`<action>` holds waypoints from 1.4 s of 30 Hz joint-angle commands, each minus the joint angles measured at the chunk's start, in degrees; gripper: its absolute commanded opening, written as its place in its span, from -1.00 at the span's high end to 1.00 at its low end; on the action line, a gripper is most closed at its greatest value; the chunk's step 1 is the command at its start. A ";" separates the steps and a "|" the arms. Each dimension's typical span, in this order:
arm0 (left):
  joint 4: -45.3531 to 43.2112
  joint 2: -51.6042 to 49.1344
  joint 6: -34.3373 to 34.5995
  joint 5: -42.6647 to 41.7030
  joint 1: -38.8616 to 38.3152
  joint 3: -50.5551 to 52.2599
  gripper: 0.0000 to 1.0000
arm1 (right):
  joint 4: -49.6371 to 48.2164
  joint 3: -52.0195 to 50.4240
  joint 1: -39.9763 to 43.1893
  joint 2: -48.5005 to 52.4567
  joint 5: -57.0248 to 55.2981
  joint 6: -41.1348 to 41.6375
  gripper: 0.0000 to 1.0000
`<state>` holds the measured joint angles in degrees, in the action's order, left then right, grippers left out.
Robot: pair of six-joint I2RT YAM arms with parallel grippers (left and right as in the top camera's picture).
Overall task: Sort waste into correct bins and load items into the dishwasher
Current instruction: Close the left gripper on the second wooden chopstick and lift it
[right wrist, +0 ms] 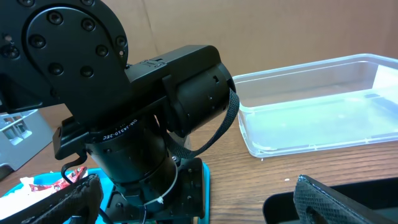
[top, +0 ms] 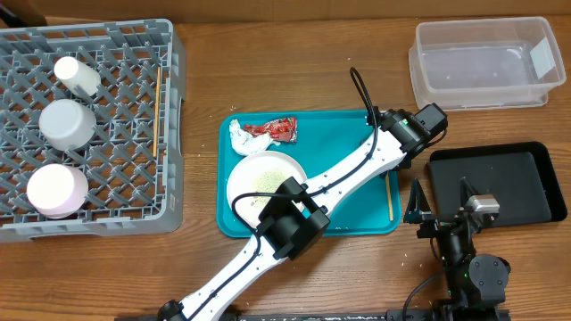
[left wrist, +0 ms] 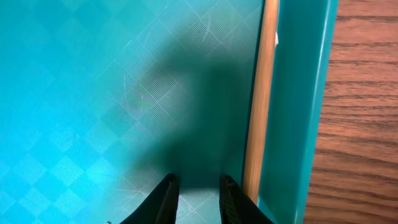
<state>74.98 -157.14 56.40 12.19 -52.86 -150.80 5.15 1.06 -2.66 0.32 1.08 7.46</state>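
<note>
Chopstick (left wrist: pixel 261 93) front and centre in the left wrist view: it lies lengthwise against the raised right rim of the teal tray (left wrist: pixel 74 93), flat on the tray floor. The left arm reaches right across that tray, and its fingers (left wrist: pixel 169 198) hang just left of the chopstick, set to a narrow gap with only bare tray between them, holding nothing.

From overhead, the white plate (top: pixel 259 174) sits at the tray's near left with loose rice grains (top: pixel 266 181) on it. The crumpled tissue (top: pixel 239 135) and the red wrapper (top: pixel 278 130) lie side by side at the tray's far left.

Over on the left, the grey dish rack (top: pixel 125 53) carries the small cup (top: pixel 76 73), two bowls (top: pixel 67 123) turned mouth down and a second chopstick (top: pixel 158 107) along its right side.

On the right, the right arm's fingers (right wrist: pixel 323 196) are spread wide and empty, raised by the left edge of the black tray (top: pixel 495 183). The clear tub (top: pixel 482 62) stands beyond it on the wooden surface (top: pixel 294 53).
</note>
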 commanded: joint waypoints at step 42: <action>-1.55 0.55 -1.09 -2.14 -2.03 0.33 0.43 | -0.33 -0.59 0.11 -0.15 -0.39 -0.22 -0.99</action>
<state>73.06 -154.74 56.38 10.07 -54.61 -150.78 5.17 1.06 -2.66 0.32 1.06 7.46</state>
